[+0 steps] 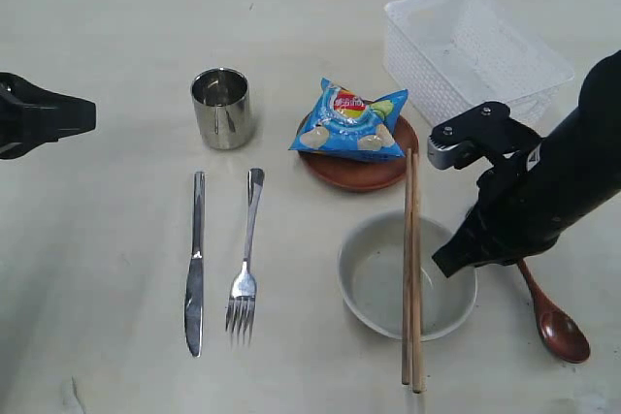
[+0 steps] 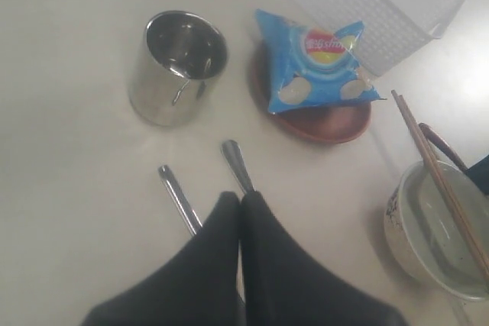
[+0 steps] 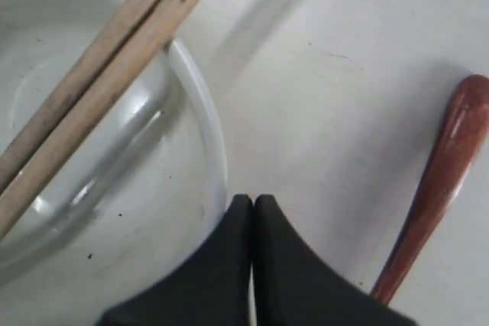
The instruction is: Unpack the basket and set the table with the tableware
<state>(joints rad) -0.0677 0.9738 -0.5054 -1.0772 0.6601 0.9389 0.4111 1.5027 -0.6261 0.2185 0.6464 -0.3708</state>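
The white basket (image 1: 427,70) stands empty at the back right of the table (image 1: 97,239). The steel cup (image 1: 222,109) is upright, with the knife (image 1: 196,264) and fork (image 1: 245,259) lying side by side in front of it. The reddish-brown plate (image 1: 354,179) carries the blue snack bag (image 1: 351,123). Chopsticks (image 1: 412,278) lie across the white bowl (image 1: 374,283). The dark red spoon (image 1: 553,312) lies right of the bowl. My right gripper (image 3: 253,200) is shut and empty between the bowl's rim (image 3: 210,135) and the spoon (image 3: 439,181). My left gripper (image 2: 241,198) is shut and empty, well left of the knife.
In the exterior view the left gripper (image 1: 82,115) sits at the far left edge, well away from the cup. The right arm (image 1: 543,191) hangs over the space between basket, bowl and spoon. Bare tabletop lies left of the knife.
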